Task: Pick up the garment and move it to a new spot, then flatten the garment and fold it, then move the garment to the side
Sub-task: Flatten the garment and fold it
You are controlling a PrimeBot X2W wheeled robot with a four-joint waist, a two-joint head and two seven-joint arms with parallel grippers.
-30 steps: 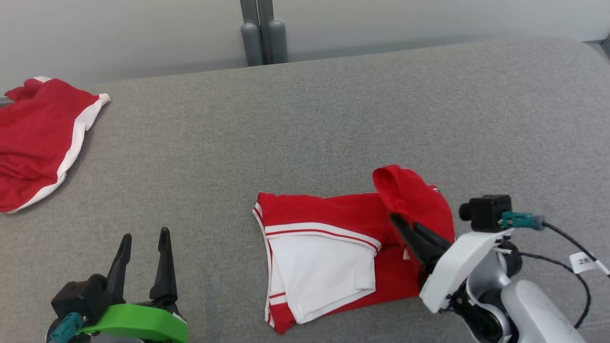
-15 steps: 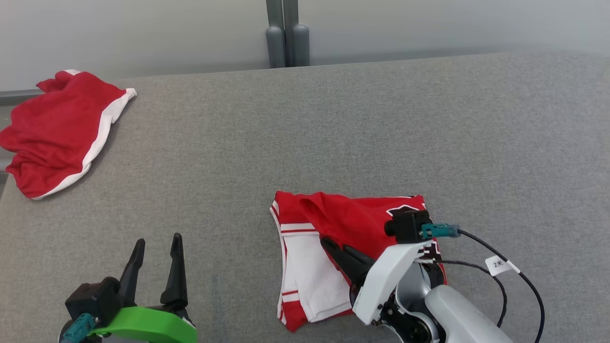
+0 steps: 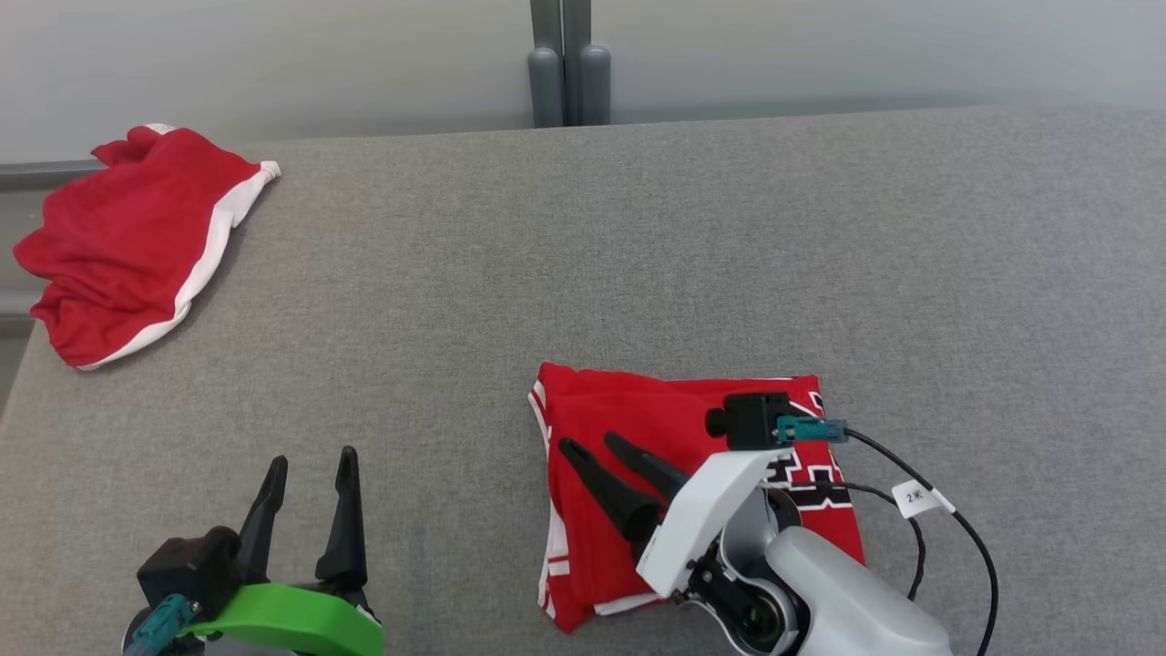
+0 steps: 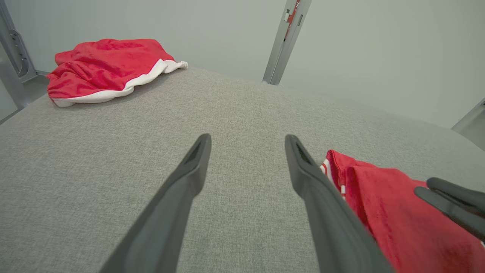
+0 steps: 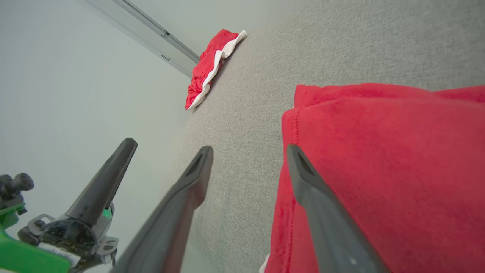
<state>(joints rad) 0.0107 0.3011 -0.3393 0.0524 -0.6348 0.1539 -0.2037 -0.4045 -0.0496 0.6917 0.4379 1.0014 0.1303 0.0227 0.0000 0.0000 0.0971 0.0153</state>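
Red garment (image 3: 656, 410), now seemingly off gripper (image 3: 588, 442)

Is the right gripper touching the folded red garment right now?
Cannot tell. In the head view the open right gripper overlaps the folded garment, but no gap or contact is plain; the right wrist view leaves it unclear too.

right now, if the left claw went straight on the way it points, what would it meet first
Probably just the bare grey surface: the left claw aims between the crumpled red garment and the folded garment.
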